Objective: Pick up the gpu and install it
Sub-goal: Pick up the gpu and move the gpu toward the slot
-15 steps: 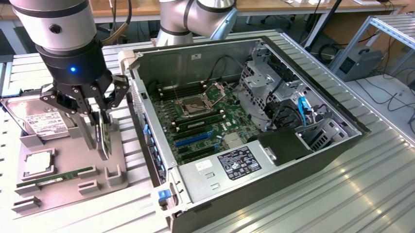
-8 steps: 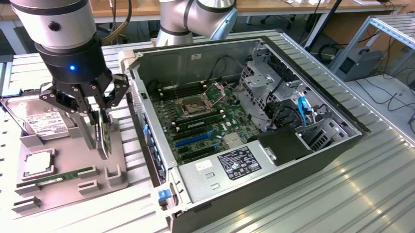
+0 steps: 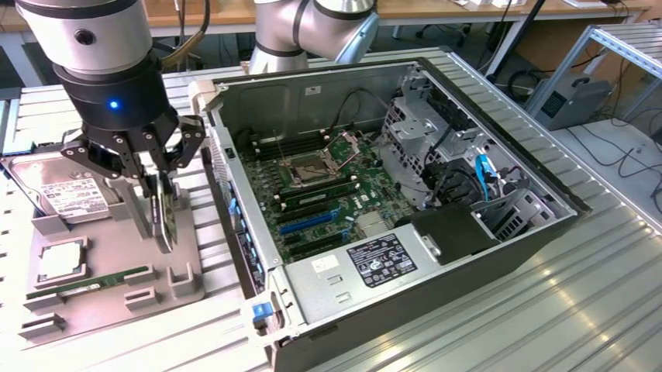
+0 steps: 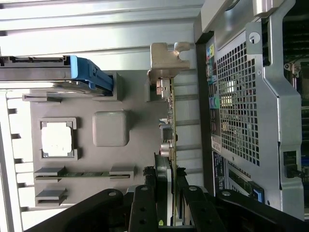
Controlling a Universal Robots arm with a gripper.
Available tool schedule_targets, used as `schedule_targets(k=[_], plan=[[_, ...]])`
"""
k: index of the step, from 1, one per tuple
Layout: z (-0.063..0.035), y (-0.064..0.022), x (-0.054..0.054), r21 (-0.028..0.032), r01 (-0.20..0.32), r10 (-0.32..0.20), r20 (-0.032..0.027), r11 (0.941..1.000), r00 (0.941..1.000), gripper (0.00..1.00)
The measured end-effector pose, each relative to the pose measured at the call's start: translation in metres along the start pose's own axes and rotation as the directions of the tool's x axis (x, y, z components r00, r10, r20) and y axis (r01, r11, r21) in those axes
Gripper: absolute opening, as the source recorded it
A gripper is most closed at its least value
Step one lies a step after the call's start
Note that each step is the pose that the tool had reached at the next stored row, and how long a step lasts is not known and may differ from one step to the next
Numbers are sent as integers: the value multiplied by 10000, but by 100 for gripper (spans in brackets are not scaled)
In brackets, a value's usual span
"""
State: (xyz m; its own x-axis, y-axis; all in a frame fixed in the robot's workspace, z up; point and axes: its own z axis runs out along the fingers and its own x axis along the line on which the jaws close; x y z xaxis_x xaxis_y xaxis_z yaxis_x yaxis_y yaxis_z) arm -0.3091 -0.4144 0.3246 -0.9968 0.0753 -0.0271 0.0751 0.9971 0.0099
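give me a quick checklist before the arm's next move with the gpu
1. pincer closed on the gpu, card between the fingers: ok
2. gpu standing on edge, bracket end away from the pincer: ok
3. gpu lifted free of the tray: ok
4. case lying open, motherboard exposed: ok
5. blue slot empty: ok
6. hard drive apart from the pincer: ok

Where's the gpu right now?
The gpu hangs on edge above the grey tray on the exterior view's left, beside the open case, gripped between the fingers.
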Motion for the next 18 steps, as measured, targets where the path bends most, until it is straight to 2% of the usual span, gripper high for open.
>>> schedule_targets(k=[18], plan=[[-69, 1, -2, 1, 0, 0, 0, 10000, 10000, 27]])
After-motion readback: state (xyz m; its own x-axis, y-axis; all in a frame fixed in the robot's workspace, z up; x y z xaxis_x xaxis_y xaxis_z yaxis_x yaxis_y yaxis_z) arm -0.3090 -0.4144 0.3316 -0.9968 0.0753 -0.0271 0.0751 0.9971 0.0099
